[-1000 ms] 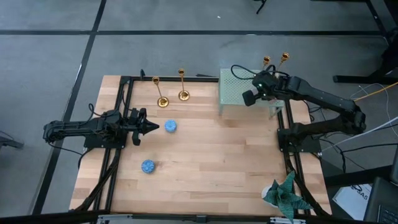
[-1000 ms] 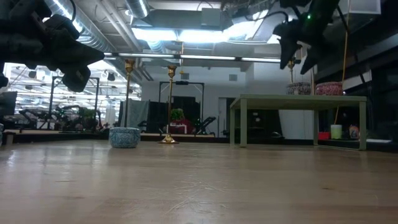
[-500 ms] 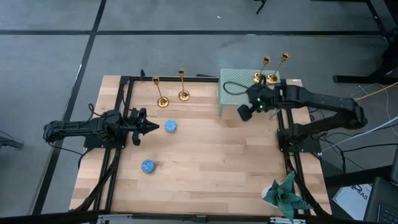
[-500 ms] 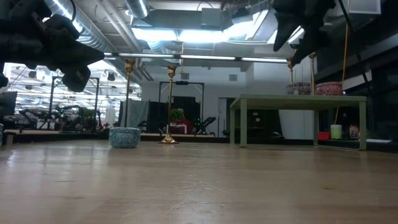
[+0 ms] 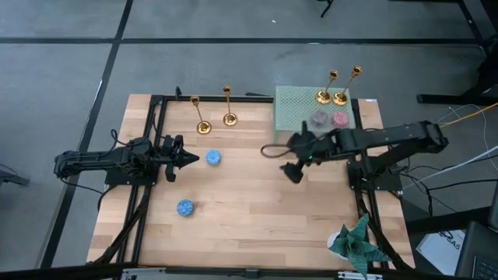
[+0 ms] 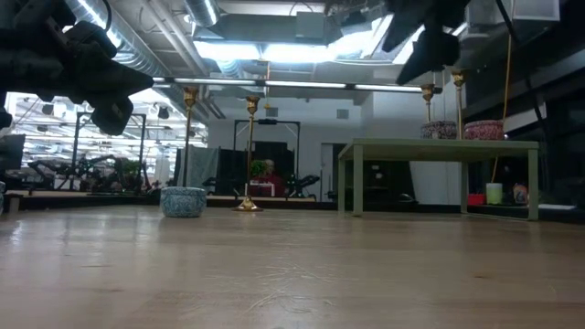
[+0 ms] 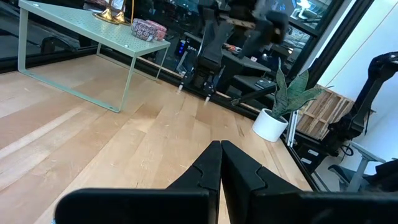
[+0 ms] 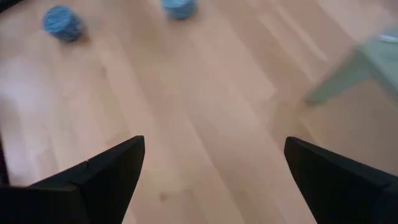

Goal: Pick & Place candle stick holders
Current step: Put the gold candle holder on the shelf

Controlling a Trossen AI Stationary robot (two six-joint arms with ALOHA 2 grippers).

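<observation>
Two of the four shiny gold metal candle stick holders (image 5: 332,87) stand on the pale green perforated small table (image 5: 294,117) at the far right, beside two pinkish round cups (image 5: 330,119); the other two gold candle stick holders (image 5: 215,110) stand on the wooden tabletop (image 5: 257,202) at the far left-centre. Right gripper (image 5: 293,169) hangs over the open middle of the tabletop, just in front of the green table, jaws spread wide and empty. Left gripper (image 5: 189,159) waits at the left, fingers pressed together, near a blue patterned round cup (image 5: 213,158); a second blue cup (image 5: 184,208) lies nearer. Judgement: the right arm is heading for the remaining pair. Best approach: come in level, close on the thin stem low enough to avoid tipping, take the nearer one first. Room: the centre of the tabletop is open; watch the black frame rail (image 5: 210,97) behind the pair, the neighbouring holder, and the green table's edge.
</observation>
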